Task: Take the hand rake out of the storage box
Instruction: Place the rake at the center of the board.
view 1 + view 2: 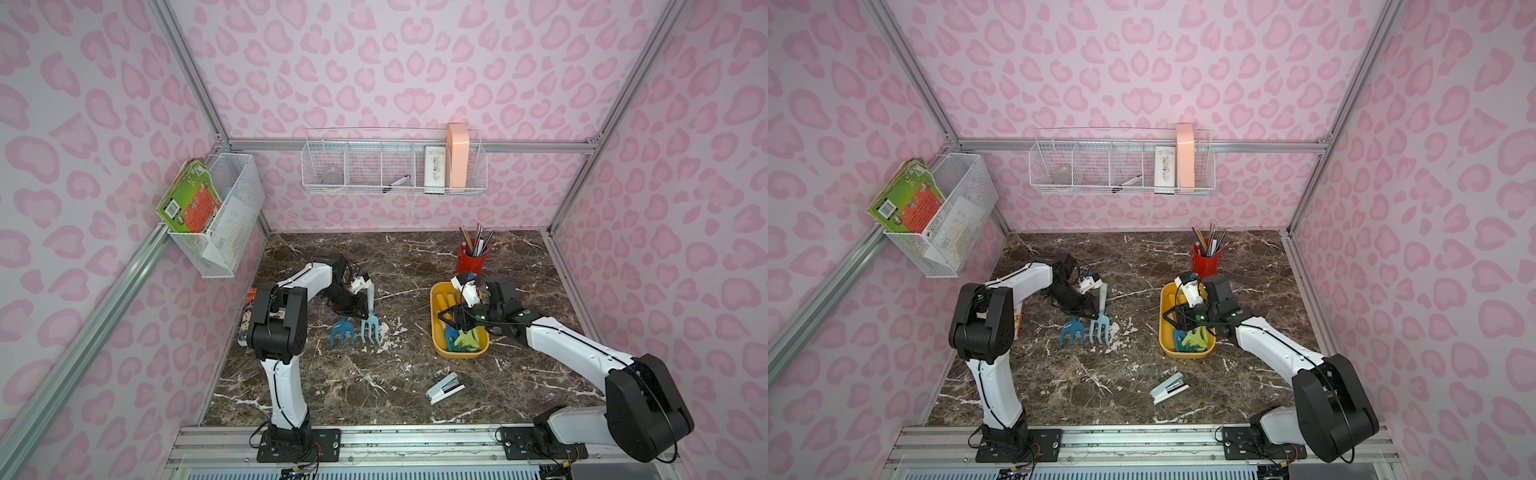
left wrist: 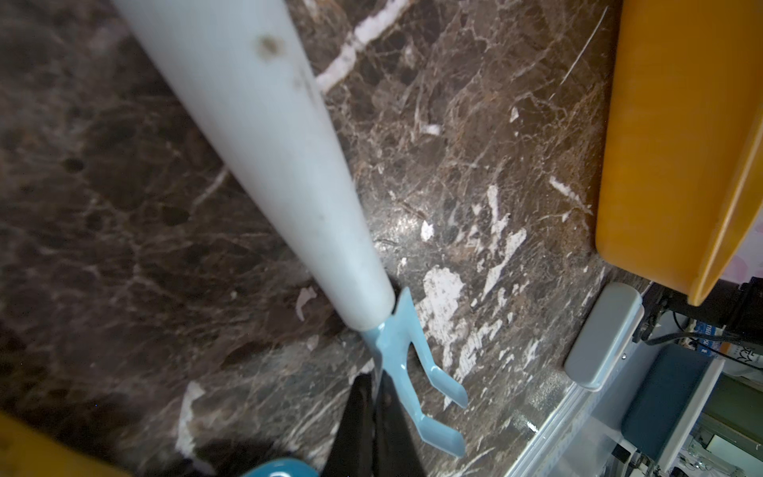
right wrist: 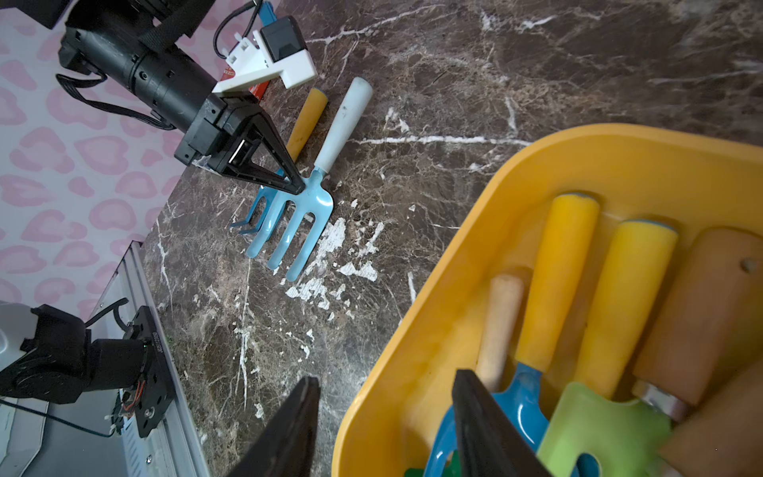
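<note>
The hand rake [image 1: 371,326] [image 1: 1100,322], light blue with three tines and a white handle [image 2: 268,144], lies flat on the marble table, outside the storage box. My left gripper [image 1: 365,313] [image 1: 1094,311] [image 2: 375,390] [image 3: 298,188] is shut, its fingertips pinching the thin edge of the rake's head near the neck. The yellow storage box [image 1: 435,332] [image 1: 1163,332] [image 2: 669,144] [image 3: 454,247] stands to the right. My right gripper [image 1: 446,318] [image 1: 1174,318] [image 3: 386,376] hangs open over the box's left rim, one finger outside, one inside.
In the box lie blue trowels with yellow handles [image 3: 557,281], a green tool [image 3: 598,429] and wood-handled tools. A darker blue claw tool [image 1: 343,332] lies beside the rake. A red pencil cup [image 1: 471,262], a stapler [image 1: 445,387] and white wire wall baskets [image 1: 395,166] are around.
</note>
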